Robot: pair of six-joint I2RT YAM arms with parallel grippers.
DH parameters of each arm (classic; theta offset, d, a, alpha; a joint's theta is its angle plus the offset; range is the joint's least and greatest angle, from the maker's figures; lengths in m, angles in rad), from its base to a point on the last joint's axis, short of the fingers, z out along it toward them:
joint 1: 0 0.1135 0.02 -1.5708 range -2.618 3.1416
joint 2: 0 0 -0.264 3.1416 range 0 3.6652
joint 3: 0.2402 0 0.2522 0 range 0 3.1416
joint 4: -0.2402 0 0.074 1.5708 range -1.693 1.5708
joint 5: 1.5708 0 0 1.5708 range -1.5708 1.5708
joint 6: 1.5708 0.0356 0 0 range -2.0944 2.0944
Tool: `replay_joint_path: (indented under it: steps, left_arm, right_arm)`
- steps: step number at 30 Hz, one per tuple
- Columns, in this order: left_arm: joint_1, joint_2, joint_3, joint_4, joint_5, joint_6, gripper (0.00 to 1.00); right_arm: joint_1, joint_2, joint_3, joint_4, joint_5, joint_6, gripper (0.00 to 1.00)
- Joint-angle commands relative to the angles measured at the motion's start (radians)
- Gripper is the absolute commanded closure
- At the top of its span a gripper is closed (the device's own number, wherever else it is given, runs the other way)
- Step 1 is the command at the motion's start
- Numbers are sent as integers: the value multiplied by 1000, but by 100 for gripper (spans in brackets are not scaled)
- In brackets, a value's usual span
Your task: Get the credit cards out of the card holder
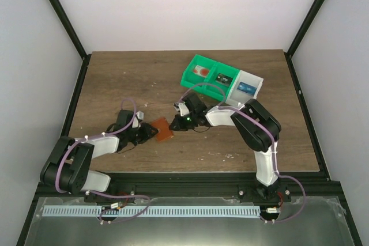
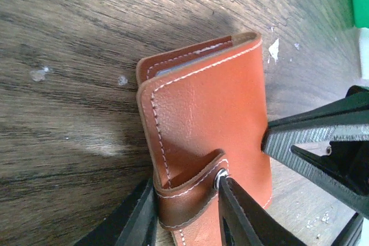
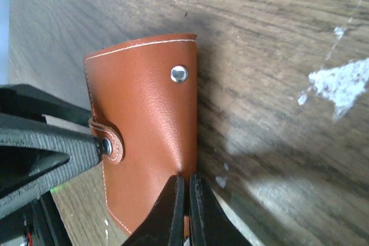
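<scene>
My left gripper (image 2: 184, 203) pinches the card holder (image 2: 207, 108) at its strap (image 3: 110, 142) end. Right gripper (image 3: 185, 184) jaws are pressed together at the holder's edge. Strap's still fastened, holder folded, no cards out yet.

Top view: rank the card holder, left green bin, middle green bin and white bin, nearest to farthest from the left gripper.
From the left gripper:
1. card holder, at its fingertips.
2. left green bin, up and to the right.
3. middle green bin, beside it.
4. white bin, the row's right end.
</scene>
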Motion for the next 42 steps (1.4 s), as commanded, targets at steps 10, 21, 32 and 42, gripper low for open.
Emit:
replay_joint_path:
  steps: [10,21,32,42]
  left_arm:
    - [-40,-106,144,-218,-46,84,55]
    - [-197,-51,264,-240,-76,73,56]
    - [-223,70,212,-80,51,4,57]
    - [-224,128,219,-90,59,34,62]
  right_arm:
    - [14,-250,-134,-51,85,21,100]
    - [15,-441,-143,-239,271,63,99]
    - [15,-510,-204,-182,207,87,99]
    - [15,-550,-264,-158,165,91,99]
